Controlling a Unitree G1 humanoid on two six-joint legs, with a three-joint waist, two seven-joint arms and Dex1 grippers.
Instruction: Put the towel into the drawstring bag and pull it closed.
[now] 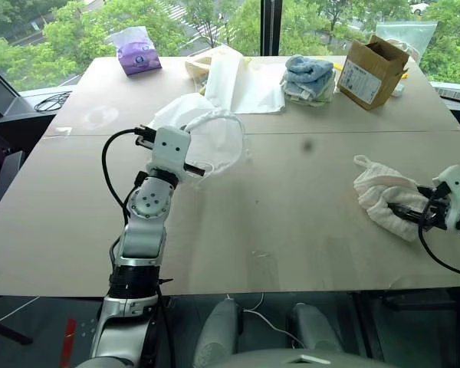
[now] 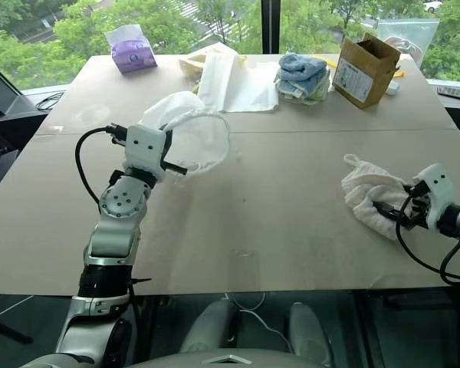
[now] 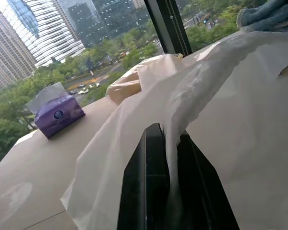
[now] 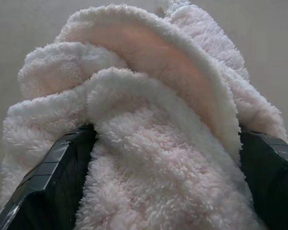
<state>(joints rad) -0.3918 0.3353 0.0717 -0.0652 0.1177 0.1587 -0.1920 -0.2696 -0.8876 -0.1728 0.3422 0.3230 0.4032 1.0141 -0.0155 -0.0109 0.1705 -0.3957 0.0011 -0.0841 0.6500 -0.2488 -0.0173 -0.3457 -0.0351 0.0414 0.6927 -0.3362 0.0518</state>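
The drawstring bag (image 1: 218, 138) is a thin white sack, lifted off the table (image 1: 291, 215) left of centre with its mouth hanging open toward the right. My left gripper (image 1: 196, 168) is shut on the bag's rim; in the left wrist view the fabric (image 3: 182, 96) runs down between the black fingers (image 3: 134, 187). The towel (image 1: 379, 192), a fluffy cream-white cloth, lies bunched near the table's right edge. My right gripper (image 1: 404, 211) is open, its fingers (image 4: 53, 177) standing wide on either side of the towel (image 4: 149, 120).
Along the far edge stand a purple tissue pack (image 1: 138, 50), a flat white sheet-like bag (image 1: 241, 83), folded blue towels (image 1: 307, 75) and an open cardboard box (image 1: 372, 70). Windows rise behind the table. The front edge runs close to me.
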